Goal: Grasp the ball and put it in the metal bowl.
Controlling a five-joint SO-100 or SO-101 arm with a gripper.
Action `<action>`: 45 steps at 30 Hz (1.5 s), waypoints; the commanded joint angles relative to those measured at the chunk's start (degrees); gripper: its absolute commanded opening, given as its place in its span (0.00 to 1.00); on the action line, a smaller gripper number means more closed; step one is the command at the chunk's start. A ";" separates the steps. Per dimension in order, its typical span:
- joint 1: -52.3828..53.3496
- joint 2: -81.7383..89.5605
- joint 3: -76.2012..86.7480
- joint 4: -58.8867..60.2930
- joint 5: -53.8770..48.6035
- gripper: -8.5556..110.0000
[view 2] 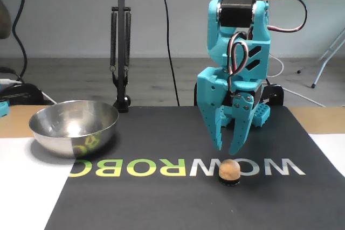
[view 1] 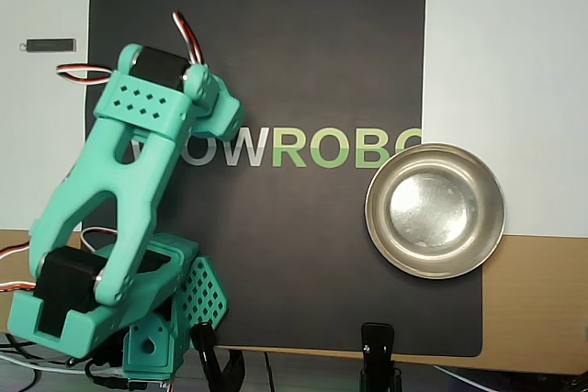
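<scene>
In the fixed view the ball (view 2: 229, 168), small and light tan, rests on a little black ring on the dark mat, right of centre. The teal gripper (view 2: 226, 150) points down just above it and a touch to its left, with its fingers a little apart and nothing between them. At the left of that view stands the metal bowl (view 2: 74, 126), shiny and with nothing in it. In the overhead view the bowl (view 1: 435, 210) sits at the mat's right edge. There the teal arm (view 1: 119, 190) covers the ball and the fingertips.
The black mat (view 2: 161, 203) carries WOWROBO lettering. A black clamp stand (view 2: 121, 52) and cables rise behind the bowl. The arm's perforated teal base (view 1: 175, 309) sits at the lower left of the overhead view. A small grey stick (view 1: 48, 44) lies on the white sheet.
</scene>
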 commanded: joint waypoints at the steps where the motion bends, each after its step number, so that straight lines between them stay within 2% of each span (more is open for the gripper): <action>1: -0.09 1.32 -0.44 -0.44 -0.09 0.27; 4: -0.35 1.32 -0.53 -0.44 -0.26 0.28; 8: -0.35 1.41 -0.53 -0.44 -0.44 0.43; 11: -0.35 1.41 -0.53 -0.44 -0.44 0.48; 45: 0.18 0.35 0.18 -3.69 -0.44 0.48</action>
